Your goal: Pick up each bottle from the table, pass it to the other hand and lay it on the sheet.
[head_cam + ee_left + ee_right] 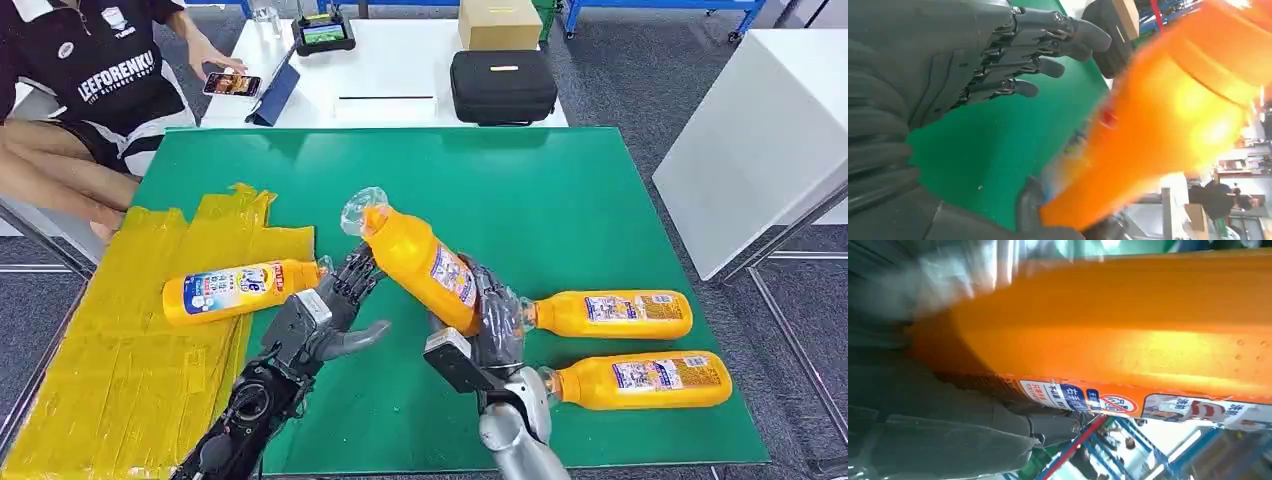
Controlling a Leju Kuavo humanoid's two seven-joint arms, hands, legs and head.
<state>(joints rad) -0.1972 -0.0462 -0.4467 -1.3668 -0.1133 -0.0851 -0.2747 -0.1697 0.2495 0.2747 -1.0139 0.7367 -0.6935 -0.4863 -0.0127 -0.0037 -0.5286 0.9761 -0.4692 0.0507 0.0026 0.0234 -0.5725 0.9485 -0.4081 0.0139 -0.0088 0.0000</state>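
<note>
Held bottle: an orange bottle with a clear cap (pixel 420 258) is lifted over the green table, tilted, cap end pointing up and away from the robot; it shows as an orange blur in the left wrist view (pixel 1168 120) and as an orange side with a printed label in the right wrist view (pixel 1128 330).
Right hand: the right hand (pixel 490 325) grips the lower body of the held bottle, fingers wrapped around it.
Left hand: the left hand (pixel 335 305) is empty, fingers spread and reaching toward the held bottle's neck, thumb stuck out to the side; whether the fingertips touch the bottle I cannot tell. In the left wrist view the dark fingers (pixel 1058 47) are apart with green table between them and the bottle.
Nearest bottle on table: an orange bottle (pixel 640 380) lies on its side at the robot's right, near the front edge.
Second bottle on table: another orange bottle (pixel 610 313) lies on its side just behind it, cap end close to the right hand.
Yellow sheet: a yellow plastic sheet (pixel 120 350) covers the left part of the green table (pixel 560 190).
Bottle on sheet: one orange bottle (pixel 240 290) lies on its side on the sheet, cap toward the left hand.
Behind: a white table (pixel 400 70) carries a black case (pixel 503 86), a cardboard box (pixel 499 22) and a handheld controller (pixel 324 33); a seated person (pixel 90 70) holds a phone (pixel 232 84).
</note>
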